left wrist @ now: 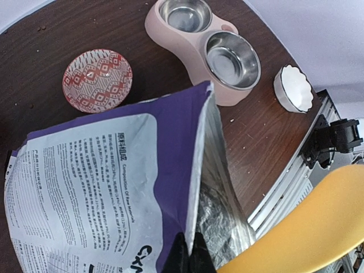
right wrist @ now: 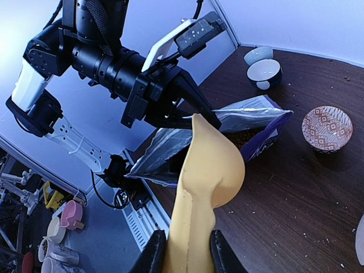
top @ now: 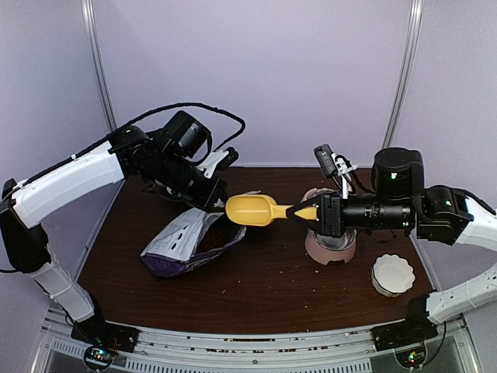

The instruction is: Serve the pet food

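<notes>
Yellow scoop [top: 252, 210], at the centre of the top view, is clamped by its handle between the right gripper [top: 317, 211] jaws, its bowl at the bag [top: 182, 245] mouth. Just left of it, the left gripper [top: 208, 193] pinches the bag's upper rim between its jaws. Brown kibble [right wrist: 243, 137] lies inside the open bag, mid-frame in the right wrist view

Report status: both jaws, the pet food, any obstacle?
Left jaws shut on purple bag edge, mouth held open. Right jaws shut on yellow scoop, empty, at bag mouth. Pet food inside bag. No obstacle seen.
</notes>
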